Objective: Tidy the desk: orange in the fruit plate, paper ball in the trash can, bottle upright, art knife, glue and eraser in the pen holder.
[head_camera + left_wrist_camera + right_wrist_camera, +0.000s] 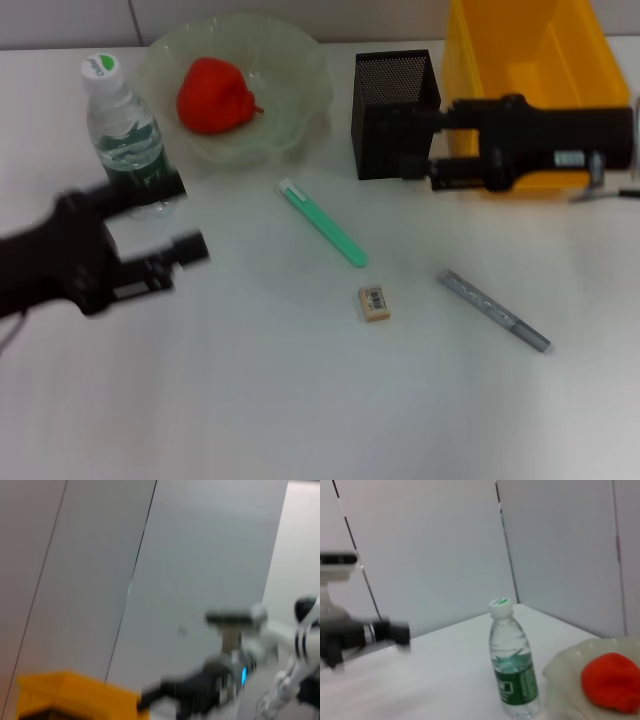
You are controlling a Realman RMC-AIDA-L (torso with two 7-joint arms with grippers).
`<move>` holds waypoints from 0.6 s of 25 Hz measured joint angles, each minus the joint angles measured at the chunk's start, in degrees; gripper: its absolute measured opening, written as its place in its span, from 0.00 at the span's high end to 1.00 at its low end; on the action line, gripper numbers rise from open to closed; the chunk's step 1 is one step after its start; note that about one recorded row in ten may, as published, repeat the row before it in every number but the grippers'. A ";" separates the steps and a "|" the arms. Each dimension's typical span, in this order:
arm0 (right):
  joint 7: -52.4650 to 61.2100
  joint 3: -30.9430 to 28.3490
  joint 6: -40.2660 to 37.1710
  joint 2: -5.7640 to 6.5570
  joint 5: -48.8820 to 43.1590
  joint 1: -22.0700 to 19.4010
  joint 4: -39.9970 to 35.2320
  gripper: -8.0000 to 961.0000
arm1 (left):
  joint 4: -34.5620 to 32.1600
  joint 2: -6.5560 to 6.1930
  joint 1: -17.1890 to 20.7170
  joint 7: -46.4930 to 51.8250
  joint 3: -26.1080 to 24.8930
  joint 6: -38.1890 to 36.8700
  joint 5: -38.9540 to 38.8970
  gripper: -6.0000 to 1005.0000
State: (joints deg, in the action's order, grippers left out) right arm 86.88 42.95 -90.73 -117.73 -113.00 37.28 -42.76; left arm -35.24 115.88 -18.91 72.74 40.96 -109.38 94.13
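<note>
Orange [215, 95] in plate [300, 60], 11 o'clock on desk. Bottle [125, 125] upright at 10 o'clock, beside plate. Paper ball not seen.

Left on desk: eraser [374, 303] at centre; green knife [322, 222] toward 12 from it; grey glue pen [494, 311] at 3 o'clock. Holder [394, 113] at 1 o'clock, bin [530, 60] beside it.

Eraser: light, small, rubbery, flat; pinch across short sides, low. Knife and pen: slim, stiff, slick, may roll; grip mid-body.

Left gripper [180, 218] at 9 o'clock, fingers spread, empty. Right gripper [408, 148] by holder; part open, empty.
</note>
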 joint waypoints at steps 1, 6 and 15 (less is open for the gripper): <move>2.53 1.28 0.10 0.09 -0.02 0.91 -1.22 0.36 | 2.99 0.27 0.08 -4.26 -0.20 2.30 3.66 0.21; 17.76 10.74 2.46 0.04 -3.04 5.01 -9.45 0.37 | 8.95 0.43 0.70 -11.96 -0.21 7.58 5.48 0.21; 47.33 20.80 5.24 -0.99 -23.48 17.66 -15.22 0.37 | 9.33 0.94 0.66 -12.45 1.13 10.55 6.17 0.21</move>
State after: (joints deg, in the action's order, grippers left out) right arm 134.21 63.76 -85.49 -118.72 -136.49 54.94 -57.99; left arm -25.92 116.82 -18.25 60.29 42.09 -98.83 100.30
